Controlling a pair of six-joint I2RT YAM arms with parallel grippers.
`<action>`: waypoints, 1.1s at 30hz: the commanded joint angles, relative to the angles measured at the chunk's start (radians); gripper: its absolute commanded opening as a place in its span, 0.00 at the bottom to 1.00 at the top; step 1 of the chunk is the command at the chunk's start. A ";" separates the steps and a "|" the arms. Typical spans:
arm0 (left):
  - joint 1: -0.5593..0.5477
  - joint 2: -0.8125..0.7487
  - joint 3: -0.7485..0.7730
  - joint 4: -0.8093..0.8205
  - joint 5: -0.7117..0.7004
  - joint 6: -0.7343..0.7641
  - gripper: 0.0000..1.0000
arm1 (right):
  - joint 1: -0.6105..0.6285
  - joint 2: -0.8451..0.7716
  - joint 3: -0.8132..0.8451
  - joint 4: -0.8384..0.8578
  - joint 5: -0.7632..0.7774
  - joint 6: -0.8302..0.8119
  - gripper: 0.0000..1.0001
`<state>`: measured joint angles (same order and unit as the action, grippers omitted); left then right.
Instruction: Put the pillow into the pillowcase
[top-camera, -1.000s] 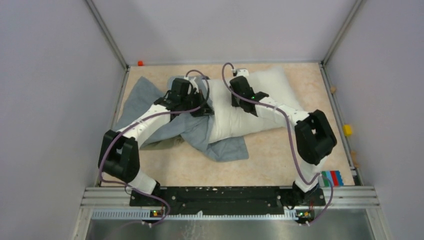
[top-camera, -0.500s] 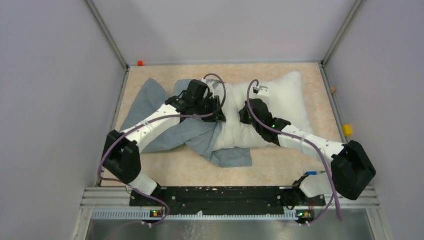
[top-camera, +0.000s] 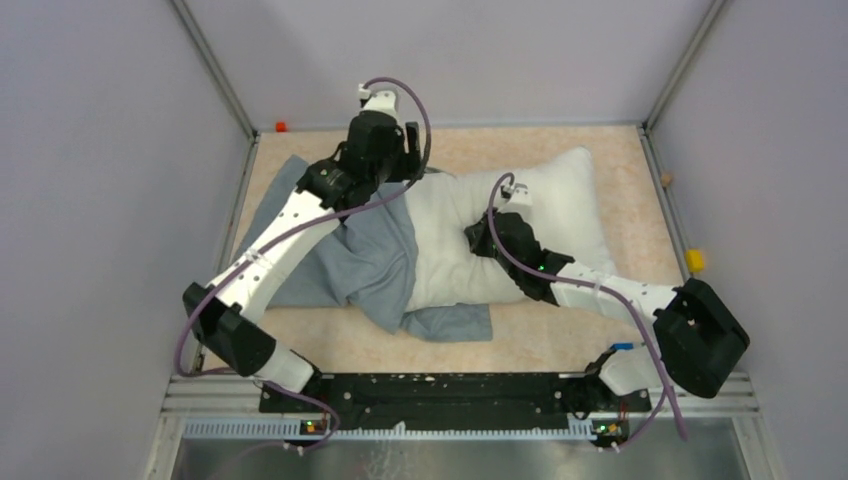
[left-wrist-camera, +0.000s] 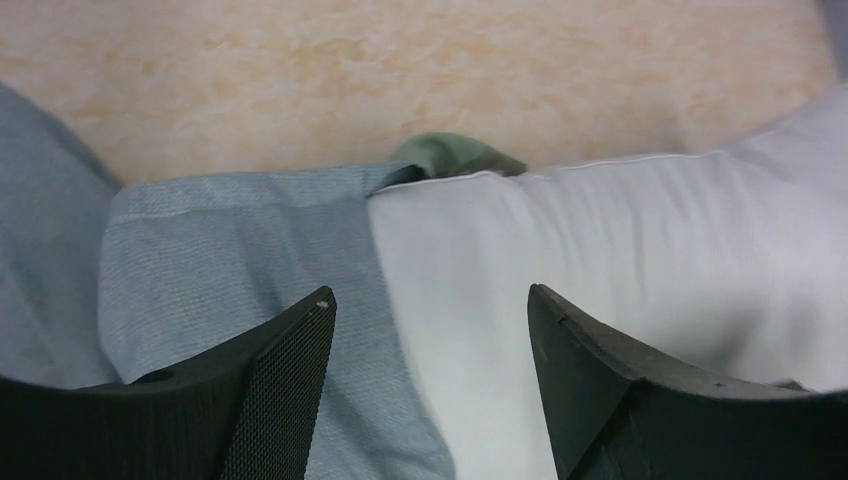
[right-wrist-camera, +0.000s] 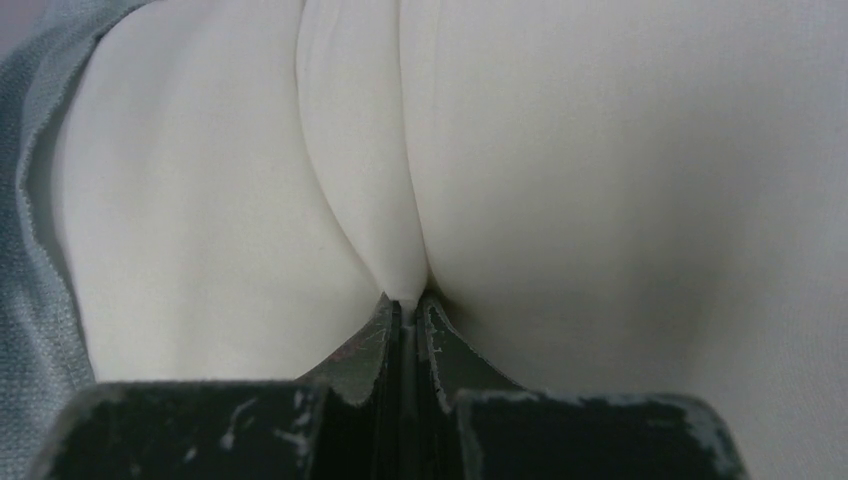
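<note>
Nearest the arms, a loose flap of the pillowcase lies flat on the worktop. The pillow, plump and white, lies mid-worktop. Only its left end is covered by the wrinkled grey-blue cloth, so I judge most of the work remains. The right fingers are pressed together, pinching a fold of the pillow. Farther back, the left fingers stand spread, gripping nothing, over the hem.

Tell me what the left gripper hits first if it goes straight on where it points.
Probably the pillow, just beside the pillowcase edge: the open left gripper points down at that border. Depth is unclear, so it might catch the cloth first.
</note>
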<state>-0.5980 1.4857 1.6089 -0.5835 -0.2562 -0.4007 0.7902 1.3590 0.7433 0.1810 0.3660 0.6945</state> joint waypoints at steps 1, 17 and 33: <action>0.022 0.123 0.010 -0.084 -0.175 0.080 0.77 | 0.033 0.044 -0.087 -0.136 -0.126 0.013 0.00; 0.014 0.268 0.128 -0.133 -0.084 0.100 0.01 | 0.032 -0.015 -0.004 -0.178 -0.172 0.004 0.00; -0.114 0.435 0.529 -0.086 0.344 -0.009 0.00 | -0.151 0.120 0.355 -0.175 -0.343 0.104 0.00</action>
<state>-0.6834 1.8759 2.0758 -0.8234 -0.1818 -0.3180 0.7212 1.4322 1.0134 -0.0681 0.1543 0.7059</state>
